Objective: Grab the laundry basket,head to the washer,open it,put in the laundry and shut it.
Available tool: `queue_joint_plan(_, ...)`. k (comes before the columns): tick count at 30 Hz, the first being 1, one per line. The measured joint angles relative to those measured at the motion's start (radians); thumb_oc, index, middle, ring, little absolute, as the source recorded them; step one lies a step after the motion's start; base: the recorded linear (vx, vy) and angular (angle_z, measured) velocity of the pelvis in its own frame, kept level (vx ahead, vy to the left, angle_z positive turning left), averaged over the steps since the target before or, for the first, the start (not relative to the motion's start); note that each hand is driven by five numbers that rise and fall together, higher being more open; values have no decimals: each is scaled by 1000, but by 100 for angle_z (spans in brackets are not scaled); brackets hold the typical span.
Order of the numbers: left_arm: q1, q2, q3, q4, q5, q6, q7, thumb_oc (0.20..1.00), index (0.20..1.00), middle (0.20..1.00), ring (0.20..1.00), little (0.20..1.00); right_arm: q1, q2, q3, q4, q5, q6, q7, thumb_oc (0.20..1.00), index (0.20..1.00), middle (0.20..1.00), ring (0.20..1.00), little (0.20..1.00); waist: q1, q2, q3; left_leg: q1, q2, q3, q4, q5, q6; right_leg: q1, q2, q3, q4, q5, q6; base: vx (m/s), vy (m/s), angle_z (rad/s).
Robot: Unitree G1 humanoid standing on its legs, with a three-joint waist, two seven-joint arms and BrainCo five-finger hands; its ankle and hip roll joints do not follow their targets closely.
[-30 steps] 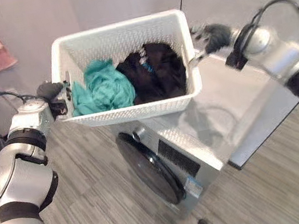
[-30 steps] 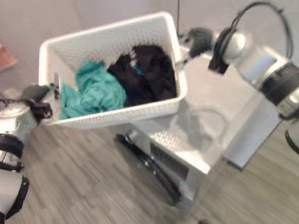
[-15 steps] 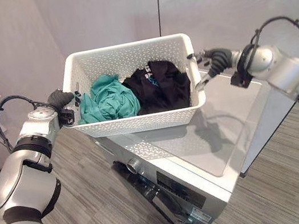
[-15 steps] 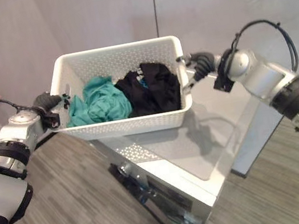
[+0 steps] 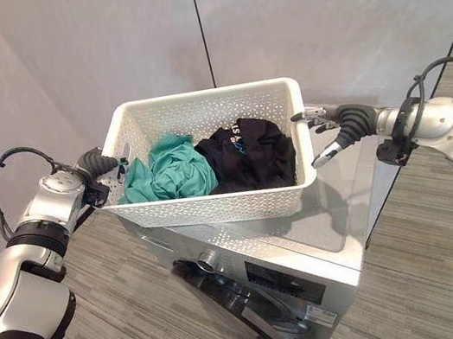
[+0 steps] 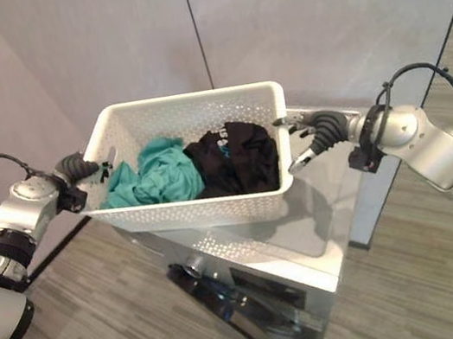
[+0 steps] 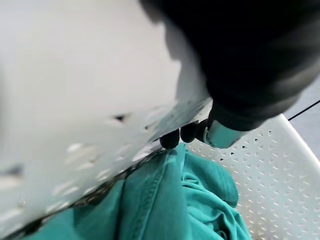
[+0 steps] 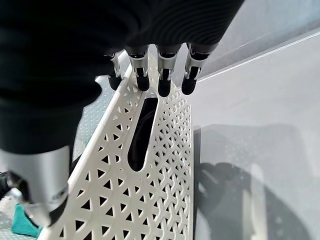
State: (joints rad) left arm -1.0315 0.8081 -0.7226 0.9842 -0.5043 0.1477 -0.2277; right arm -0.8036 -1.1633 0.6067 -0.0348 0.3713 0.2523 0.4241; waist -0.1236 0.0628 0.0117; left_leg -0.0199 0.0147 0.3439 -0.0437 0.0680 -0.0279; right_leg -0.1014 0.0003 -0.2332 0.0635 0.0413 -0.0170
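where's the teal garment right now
In the left eye view the teal garment lies in the left half of the white laundry basket, bunched against the black clothes on its right, nearest the left hand at the basket's end.

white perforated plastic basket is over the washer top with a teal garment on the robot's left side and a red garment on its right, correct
Not quite: the garment on the robot's right side is black, not red, as the left eye view shows. The rest holds: the white perforated plastic basket is over the silver washer's top, with the teal garment on the robot's left side.

White laundry basket [image 5: 216,209] atop washer [image 5: 310,243]
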Motion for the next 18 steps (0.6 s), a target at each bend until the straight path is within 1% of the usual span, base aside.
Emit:
queue_joint_plan(2, 1, 3, -1, 9, 37, 0, -19, 200, 200, 200, 200, 200, 0, -17, 2, -28, 1, 11, 23, 1000, 1000, 1000, 1000, 1000, 0, 0, -1, 1, -2, 3, -9, 0, 0, -2, 0, 2, -4, 2, 3, -5, -2, -3)
queue_joint_plan(5, 4, 2, -6, 14, 93, 1, -24, 203, 203, 203, 203, 203, 0, -17, 15, -39, 11, 31, 43, 1000, 1000, 1000, 1000, 1000, 4, 4, -7, 0, -3, 5, -13, 2, -2, -1, 0, 2, -13, 5, 6, -2, -11, 0)
queue_joint_plan(6, 8, 2, -5, 18, 94, 1, -25, 347, 347, 347, 347, 347, 0, -17, 16, -40, 22, 31, 57, 1000, 1000, 1000, 1000, 1000, 4, 4, -7, -1, -3, 6, -14, 2, -2, -1, 1, 2, -14, 5, 6, -8, -45, 0)
queue_joint_plan(8, 14, -1, 1, 16, 116, 2, -18, 526, 526, 526, 526, 526, -2, -26, 34, -52, 27, 37, 61, 1000, 1000, 1000, 1000, 1000, 6, 1, -11, -1, -2, 6, -15, 2, -2, -1, 2, 2, -16, 5, 6, -14, -37, 0)
queue_joint_plan(9, 15, -2, 1, 16, 121, 2, -16, 667, 667, 667, 667, 667, -3, -32, 42, -59, 28, 37, 60, 1000, 1000, 1000, 1000, 1000, 7, 0, -16, -2, -2, 6, -16, 2, -2, -1, 3, 2, -17, 5, 6, -14, -32, 0)
queue_joint_plan(10, 21, -4, 5, 9, 120, 1, -1, 1000, 1000, 1000, 1000, 1000, -1, -52, 53, -74, 50, 37, 62, 1000, 1000, 1000, 1000, 1000, 7, -3, -31, -1, -2, 6, -20, 2, -1, -1, 4, 2, -17, 5, 6, -9, -33, 0)
queue_joint_plan(13, 33, -13, 12, -6, 125, -14, 22, 1000, 1000, 1000, 1000, 1000, 0, -75, 61, -84, 68, 37, 80, 1000, 1000, 1000, 1000, 1000, 6, -9, -45, 1, -4, 8, -29, 6, 2, -2, 4, 3, -22, 5, 6, 0, 0, 0)
queue_joint_plan(15, 33, -19, 12, -25, 133, -15, 39, 1000, 1000, 1000, 1000, 1000, 8, -110, 61, -117, 69, 37, 88, 1000, 1000, 1000, 1000, 1000, 6, -12, -47, 1, -5, 7, -29, 5, 1, -1, 3, 3, -25, 5, 7, 0, 0, 0)
queue_joint_plan(18, 37, -24, 12, -52, 163, -35, 62, 1000, 1000, 1000, 1000, 1000, 42, -119, 50, -123, 90, 36, 104, 1000, 1000, 1000, 1000, 1000, 4, -22, -54, 1, -6, 8, -30, 3, -1, -2, 3, 3, -25, 4, 7, 0, 0, 0)
